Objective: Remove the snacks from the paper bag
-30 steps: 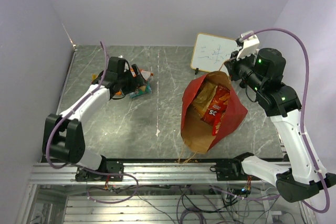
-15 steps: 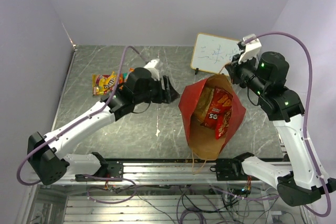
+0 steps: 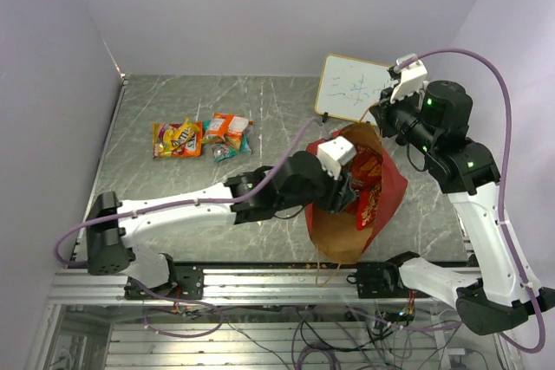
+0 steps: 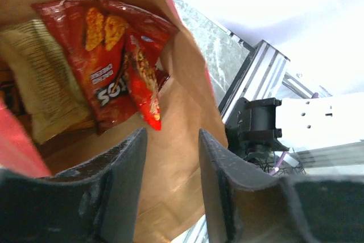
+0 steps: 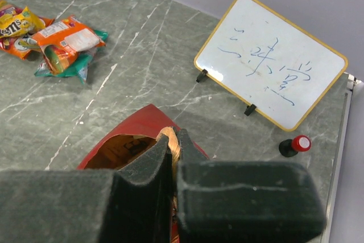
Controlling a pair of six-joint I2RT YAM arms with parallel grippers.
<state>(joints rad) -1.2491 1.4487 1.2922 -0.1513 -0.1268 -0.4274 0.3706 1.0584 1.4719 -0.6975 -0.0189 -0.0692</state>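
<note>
Red, kraft-lined paper bag (image 3: 392, 183), handle in pinch of right gripper (image 5: 173, 141), left gripper (image 4: 172, 140) spread inside

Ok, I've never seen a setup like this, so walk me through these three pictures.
These are two robot arms bolted at the table's near edge, each ending in a two-finger gripper. The overhead picture looks down from above and behind them. The other two come from a camera on each wrist, so each shows its own fingers.

On the table lie small snacks: a yellow pack and orange-teal packs beside it. At the back are a whiteboard and a red-capped bottle.

The right gripper pinches the handle of the red paper bag, holding it up and open. The left gripper is open and holds nothing. It reaches into the bag's mouth toward red chip bags and a tan bag inside.
</note>
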